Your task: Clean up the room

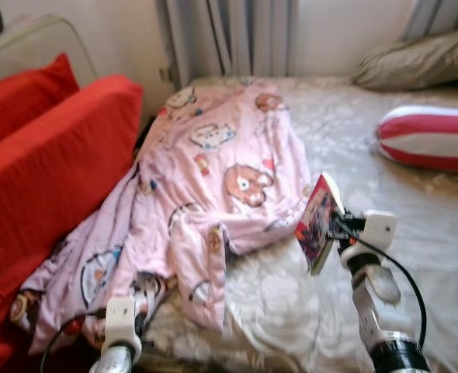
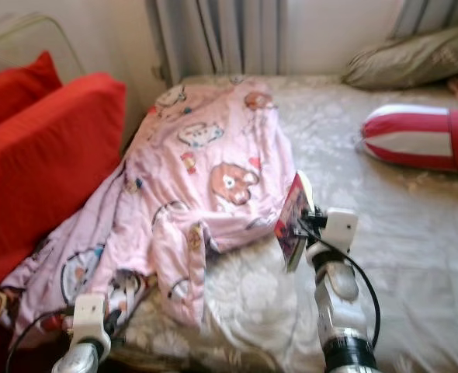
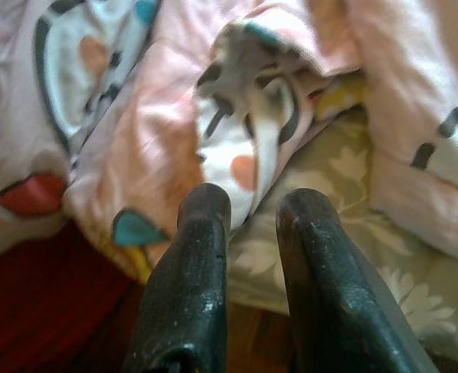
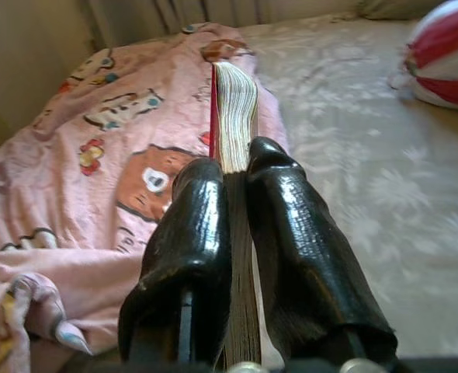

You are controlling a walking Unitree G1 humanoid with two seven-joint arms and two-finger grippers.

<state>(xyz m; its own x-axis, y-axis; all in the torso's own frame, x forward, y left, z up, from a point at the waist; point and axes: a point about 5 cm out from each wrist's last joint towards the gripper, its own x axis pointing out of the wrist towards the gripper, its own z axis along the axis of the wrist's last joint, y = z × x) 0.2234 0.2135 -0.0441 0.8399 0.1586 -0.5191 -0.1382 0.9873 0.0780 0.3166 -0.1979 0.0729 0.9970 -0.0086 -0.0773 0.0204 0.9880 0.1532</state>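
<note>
A pink cartoon-print blanket (image 1: pixel 213 163) lies crumpled across the left half of the bed (image 1: pixel 415 233), with one corner trailing off the near edge. My right gripper (image 1: pixel 334 225) is raised over the middle of the bed and is shut on a thin book (image 1: pixel 318 220) with a red and pink cover, held upright on its edge. In the right wrist view the book's pages (image 4: pixel 235 101) stick out between the two black fingers (image 4: pixel 198 210). My left gripper (image 1: pixel 147 289) hovers low at the blanket's near corner (image 3: pixel 244 116), fingers slightly open with nothing between them.
A red sofa (image 1: pixel 50 163) with cushions stands tight against the bed's left side. A red-and-white striped pillow (image 1: pixel 431 138) and a grey pillow (image 1: pixel 415 58) lie at the far right. Curtains (image 1: pixel 237 35) hang behind the bed. The right half of the floral sheet is bare.
</note>
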